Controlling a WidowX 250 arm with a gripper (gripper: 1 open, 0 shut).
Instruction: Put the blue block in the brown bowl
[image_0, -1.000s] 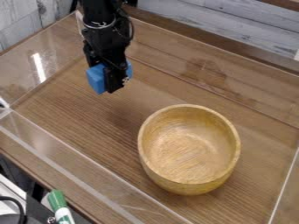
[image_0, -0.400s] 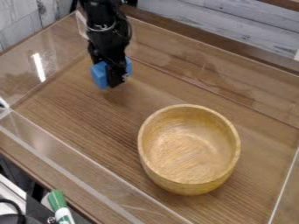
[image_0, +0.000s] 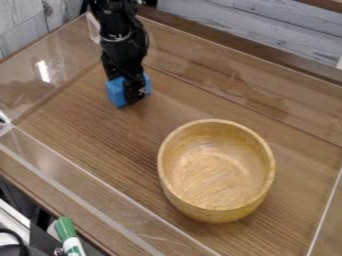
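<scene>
Blue block (image_0: 127, 91) on bare table (image_0: 80, 140), brown bowl (image_0: 217, 168) well apart.

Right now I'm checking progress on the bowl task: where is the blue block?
The blue block sits on the wooden table at upper left of the camera view, directly under the gripper, well apart from the empty brown bowl at lower right.

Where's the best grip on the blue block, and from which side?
Come from straight above and close the claw across the blue block's two long opposite sides. It looks to lie on the table, apart from the brown bowl, so the top is free to approach. Its small boxy shape gives parallel faces, and its edges look soft, so squeeze near mid-height.
</scene>
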